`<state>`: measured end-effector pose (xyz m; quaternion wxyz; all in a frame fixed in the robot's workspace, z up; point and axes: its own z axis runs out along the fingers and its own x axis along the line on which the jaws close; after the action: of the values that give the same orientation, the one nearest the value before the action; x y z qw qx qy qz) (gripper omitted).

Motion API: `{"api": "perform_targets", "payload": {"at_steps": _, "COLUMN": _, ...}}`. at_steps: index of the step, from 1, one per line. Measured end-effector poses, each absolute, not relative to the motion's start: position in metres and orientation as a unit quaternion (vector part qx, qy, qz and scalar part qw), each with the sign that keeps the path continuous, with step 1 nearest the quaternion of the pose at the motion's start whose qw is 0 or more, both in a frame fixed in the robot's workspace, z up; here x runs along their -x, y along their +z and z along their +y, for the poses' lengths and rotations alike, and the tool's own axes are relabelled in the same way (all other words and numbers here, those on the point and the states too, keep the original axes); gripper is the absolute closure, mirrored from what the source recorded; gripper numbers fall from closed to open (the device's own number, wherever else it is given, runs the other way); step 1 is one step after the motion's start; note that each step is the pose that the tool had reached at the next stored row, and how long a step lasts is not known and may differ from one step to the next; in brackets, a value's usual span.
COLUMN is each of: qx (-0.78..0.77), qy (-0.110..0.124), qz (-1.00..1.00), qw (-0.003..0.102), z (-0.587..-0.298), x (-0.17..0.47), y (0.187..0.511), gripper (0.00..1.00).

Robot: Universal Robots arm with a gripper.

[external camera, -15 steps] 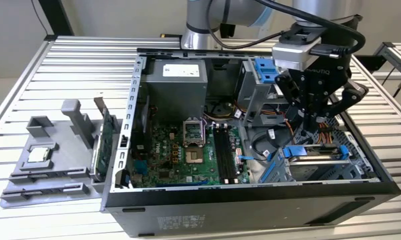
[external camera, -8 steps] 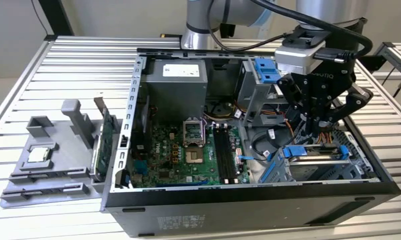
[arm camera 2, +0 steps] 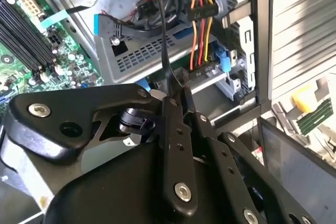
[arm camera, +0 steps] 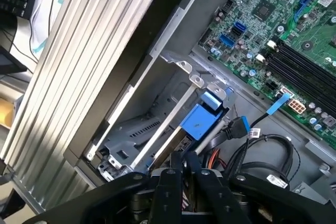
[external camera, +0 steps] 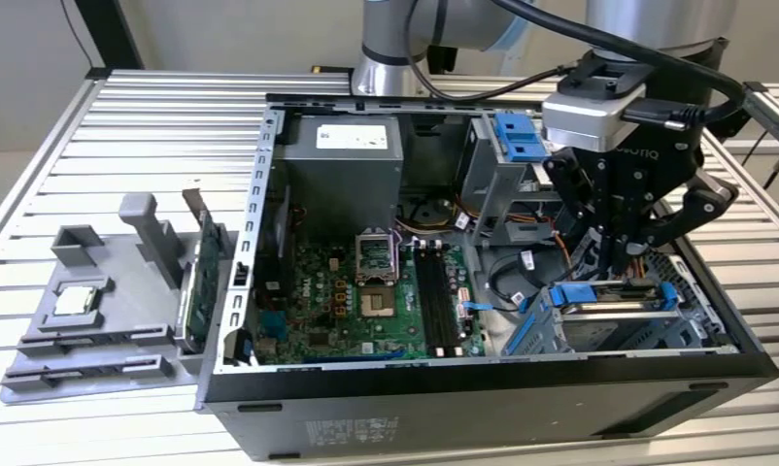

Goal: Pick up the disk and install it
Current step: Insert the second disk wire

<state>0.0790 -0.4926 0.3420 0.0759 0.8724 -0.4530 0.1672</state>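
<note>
Your disk (external camera: 613, 295), silver with blue rails, sits in the drive cage (external camera: 623, 330) at the front corner of the open computer case (external camera: 493, 388), on the exterior view's right. In the first wrist view its blue rail end (arm camera: 199, 121) lies between the cage's grey metal walls. Your pincer (external camera: 619, 260) hangs directly above it, fingers drawn close together, their tips at the disk's upper edge; whether they grip it cannot be told. Beside the cage lies the green motherboard (external camera: 363, 291). Outside the case, a grey fixture (external camera: 105, 291) on the slatted counter (external camera: 52, 146) carries a small square chip (external camera: 78, 300).
</note>
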Motion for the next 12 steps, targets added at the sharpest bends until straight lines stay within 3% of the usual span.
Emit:
{"api": "perform_targets", "payload": {"at_steps": 8, "qx": -0.87, "qy": 0.163, "qz": -0.459, "qw": 0.074, "z": -0.495, "x": -0.0779, "y": 0.3428, "gripper": 1.0}}
{"api": "perform_targets", "payload": {"at_steps": 12, "qx": -0.867, "qy": 0.153, "qz": -0.469, "qw": 0.063, "z": -0.495, "x": -0.0762, "y": 0.3427, "gripper": 1.0}}
